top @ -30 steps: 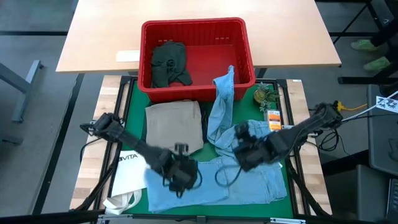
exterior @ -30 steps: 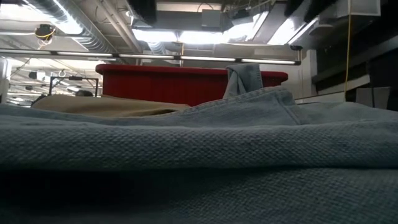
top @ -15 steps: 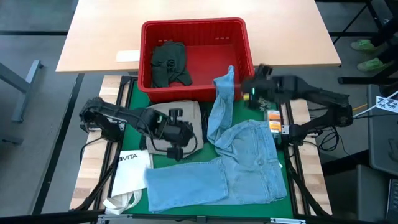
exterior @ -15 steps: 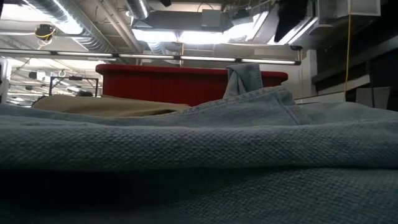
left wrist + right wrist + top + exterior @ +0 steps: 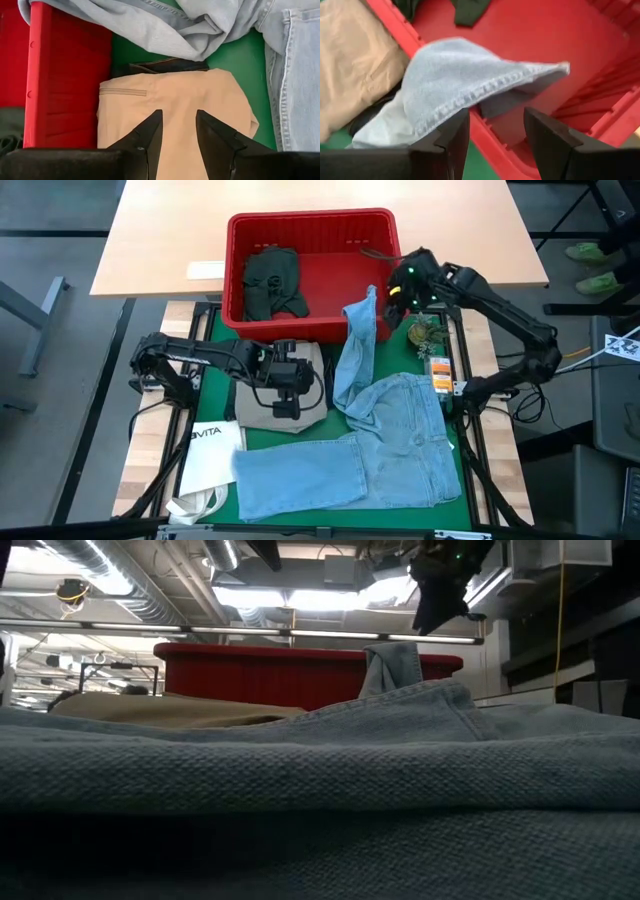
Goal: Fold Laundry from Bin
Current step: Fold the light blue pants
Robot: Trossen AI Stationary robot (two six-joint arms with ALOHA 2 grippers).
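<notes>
The red bin [image 5: 312, 240] sits at the table's far edge, a dark green piece [image 5: 272, 280] inside it. The right gripper [image 5: 398, 292] hovers over the bin's near right corner, fingers parted and empty, just above the light blue jeans [image 5: 385, 435] whose leg drapes over the rim. The left gripper [image 5: 285, 402], also parted and empty, hangs above the folded khaki trousers [image 5: 262, 365] just in front of the bin.

Only one readable word: "VITA", printed dark on the white tote bag [image 5: 205, 455], lying near the worktop's front left corner. No other label, number or sign legible.
</notes>
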